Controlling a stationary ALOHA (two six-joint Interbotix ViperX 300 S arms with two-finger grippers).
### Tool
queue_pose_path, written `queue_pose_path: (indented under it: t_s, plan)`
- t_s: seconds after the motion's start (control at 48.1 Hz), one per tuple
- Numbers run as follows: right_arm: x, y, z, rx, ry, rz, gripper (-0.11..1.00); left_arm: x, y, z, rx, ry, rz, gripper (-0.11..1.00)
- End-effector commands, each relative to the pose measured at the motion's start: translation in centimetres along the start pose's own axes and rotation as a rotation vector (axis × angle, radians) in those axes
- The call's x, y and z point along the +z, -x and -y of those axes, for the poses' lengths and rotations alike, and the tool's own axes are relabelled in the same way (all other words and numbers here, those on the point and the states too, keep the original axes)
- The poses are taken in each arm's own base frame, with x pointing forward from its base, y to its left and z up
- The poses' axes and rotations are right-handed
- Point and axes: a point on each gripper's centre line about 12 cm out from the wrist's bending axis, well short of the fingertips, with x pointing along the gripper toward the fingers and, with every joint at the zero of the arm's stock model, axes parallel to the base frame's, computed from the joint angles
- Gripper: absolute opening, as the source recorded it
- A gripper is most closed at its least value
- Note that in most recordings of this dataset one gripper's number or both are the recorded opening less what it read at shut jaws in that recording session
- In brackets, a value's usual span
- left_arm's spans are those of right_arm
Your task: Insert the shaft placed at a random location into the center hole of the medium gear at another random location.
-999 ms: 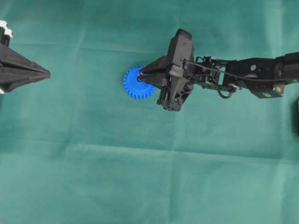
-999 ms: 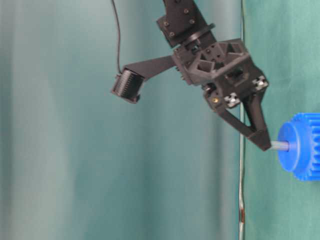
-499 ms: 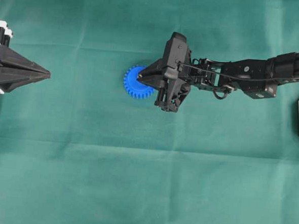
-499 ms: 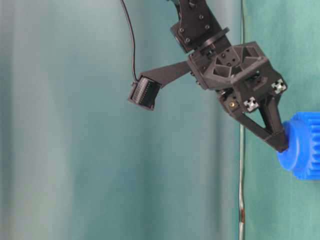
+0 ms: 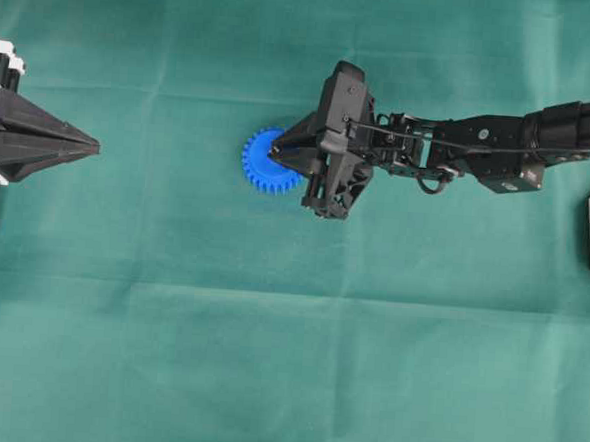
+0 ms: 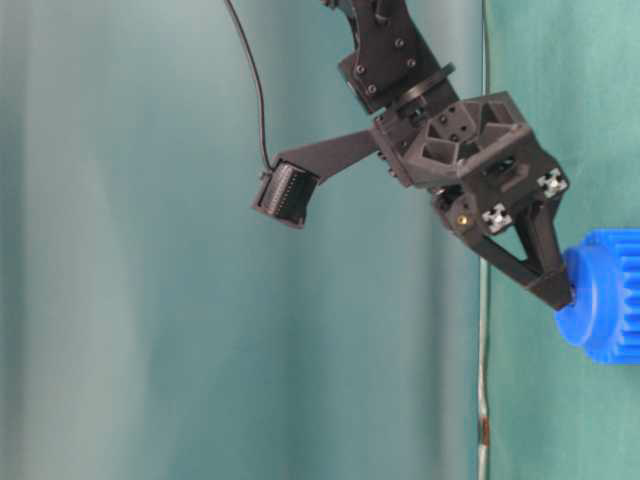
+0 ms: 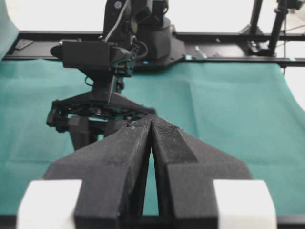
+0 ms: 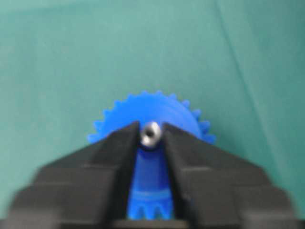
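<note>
The right wrist-mounted view shows the thin silvery-grey metal shaft (image 8: 151, 133) as a small round end, seated in the hub of the bright blue plastic toothed gear (image 8: 152, 114), so it is judged to be already down in the center hole. The right gripper (image 8: 151, 143) is seen with its black jaws just beside the pin, a narrow gap on each side; whether they press it cannot be told. The left gripper (image 7: 151, 138) is kept closed on nothing, well apart. If the fingers are lifted while touching the pin, the shaft could be pulled out or the gear tipped on the green cloth (image 5: 266, 360).
</note>
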Motion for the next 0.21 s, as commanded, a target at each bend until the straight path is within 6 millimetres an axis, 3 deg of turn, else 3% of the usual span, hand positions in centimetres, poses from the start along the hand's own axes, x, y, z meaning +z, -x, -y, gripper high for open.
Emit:
queue_pose_path:
  t_s: [0.0, 0.125, 0.187]
  plan:
    - [2.1, 0.5, -0.1, 0.002, -0.01, 0.055, 0.5, 1.0, -0.3, 0.0, -0.001, -0.003, 0.025, 0.0]
    - [2.9, 1.2, -0.1, 0.003, -0.009, 0.078, 0.85, 1.0, -0.3, 0.0, 0.001, -0.003, 0.025, 0.0]
    - [3.5, 1.7, -0.1, 0.005, -0.01, 0.093, 0.89, 0.9, -0.3, 0.0, 0.001, -0.003, 0.023, 0.0]
